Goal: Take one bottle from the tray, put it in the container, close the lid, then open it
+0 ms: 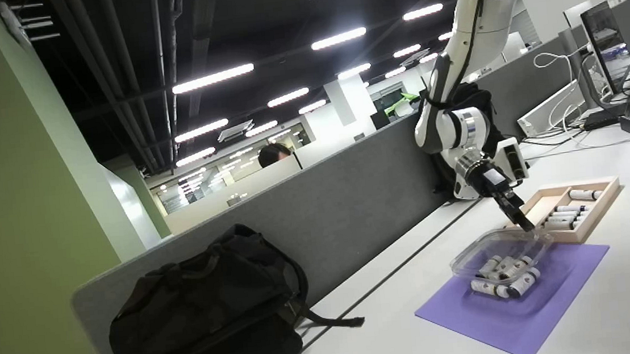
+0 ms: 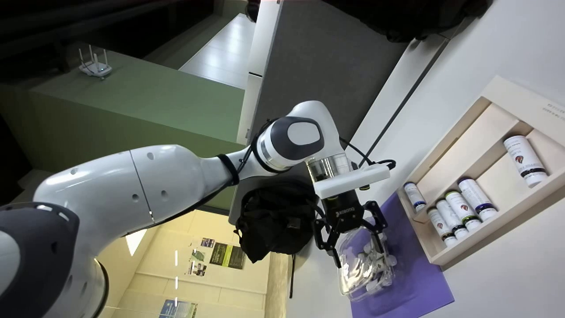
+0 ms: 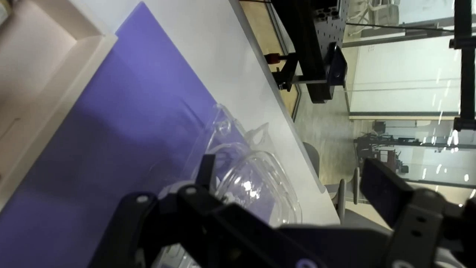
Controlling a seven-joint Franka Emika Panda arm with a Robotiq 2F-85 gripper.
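A clear plastic container (image 1: 463,271) stands on the purple mat with several white bottles (image 1: 524,283) in it. It also shows in an exterior view (image 2: 348,285) and in the wrist view (image 3: 260,186). I cannot tell how its clear lid lies. The pale wooden tray (image 1: 610,197) holds several white bottles; in an exterior view one bottle (image 2: 525,157) lies alone in a compartment of the tray (image 2: 525,97). My gripper (image 1: 526,227) is open and empty, at the container's tray side. Its fingers overlap the container in an exterior view (image 2: 359,258); I cannot tell if they touch it.
The purple mat (image 1: 464,312) lies under the container, beside the tray. A grey partition (image 1: 363,207) runs along the table, with a black backpack (image 1: 206,306) against it. A monitor (image 1: 606,49) and cables stand at the far end. The wrist view shows the table edge (image 3: 275,96).
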